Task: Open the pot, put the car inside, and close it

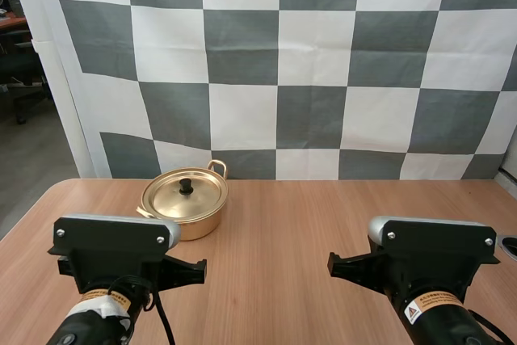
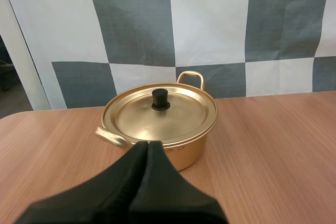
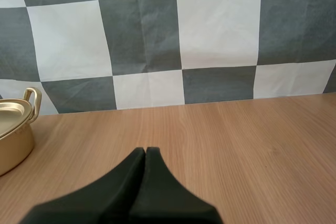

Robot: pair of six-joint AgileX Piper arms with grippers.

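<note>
A gold pot (image 1: 184,204) stands on the wooden table at the back left, its lid (image 2: 159,115) on and topped by a black knob (image 2: 160,99). In the left wrist view my left gripper (image 2: 148,145) is shut on nothing, its fingers together as one dark wedge just short of the pot's near side. My right gripper (image 3: 145,151) is likewise shut on nothing over bare table, with the pot (image 3: 14,129) off to its side. Both arms sit at the near edge in the high view.
The wooden table (image 1: 323,224) stretches bare between and ahead of the arms. Its left edge (image 1: 32,208) runs close to the pot's side, and a small dark round thing (image 1: 509,244) lies at the right edge.
</note>
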